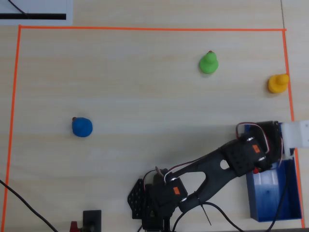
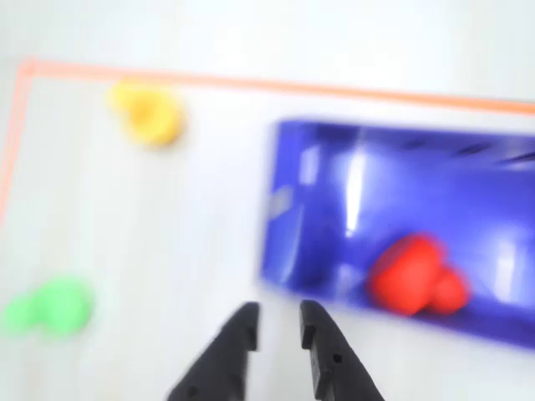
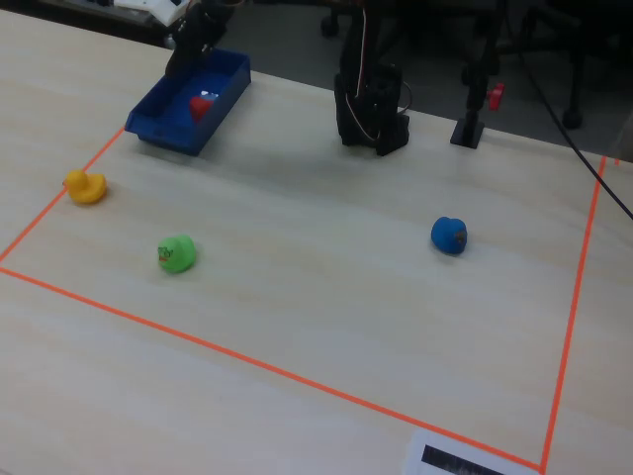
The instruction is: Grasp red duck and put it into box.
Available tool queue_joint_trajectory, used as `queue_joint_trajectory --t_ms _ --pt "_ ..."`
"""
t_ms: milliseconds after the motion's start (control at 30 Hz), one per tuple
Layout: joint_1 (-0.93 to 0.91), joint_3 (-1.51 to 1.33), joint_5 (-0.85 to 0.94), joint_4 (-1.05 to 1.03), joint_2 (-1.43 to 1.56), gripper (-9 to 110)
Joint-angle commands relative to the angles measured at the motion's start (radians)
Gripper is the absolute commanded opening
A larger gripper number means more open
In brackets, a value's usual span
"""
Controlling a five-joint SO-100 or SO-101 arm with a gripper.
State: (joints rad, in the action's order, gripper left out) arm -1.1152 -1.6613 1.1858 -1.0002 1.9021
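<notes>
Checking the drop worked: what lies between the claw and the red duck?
In the wrist view, only the box's near wall separates the claw from the red duck.

Reached low from the base (image 1: 154,203) across to the right edge of the overhead view, elbow bent, wrist (image 1: 258,150) turned down. Tool (image 2: 278,326) empty in the wrist view, dark fingers (image 2: 236,338) close together with a narrow gap between.

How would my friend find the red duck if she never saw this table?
Look for the long blue box at the edge of the table, right by the orange tape line. The red duck sits inside it. It is the only red one and the only duck in the box; the green duck, yellow duck and blue duck sit on the bare table.
</notes>
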Motion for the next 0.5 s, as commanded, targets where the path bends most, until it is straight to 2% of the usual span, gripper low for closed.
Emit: queue_joint_trajectory --t_ms 0,133,233,400,467 --pt "0.250 -0.048 0.103 -0.097 0.213 0" --pt "0.535 -0.249 0.262 -0.225 0.440 0" --pt "0.738 -0.449 0.310 -0.275 0.624 0" --pt "0.999 -0.756 0.321 -0.385 0.882 0" --pt "1.057 -0.896 0.321 -0.368 0.971 0"
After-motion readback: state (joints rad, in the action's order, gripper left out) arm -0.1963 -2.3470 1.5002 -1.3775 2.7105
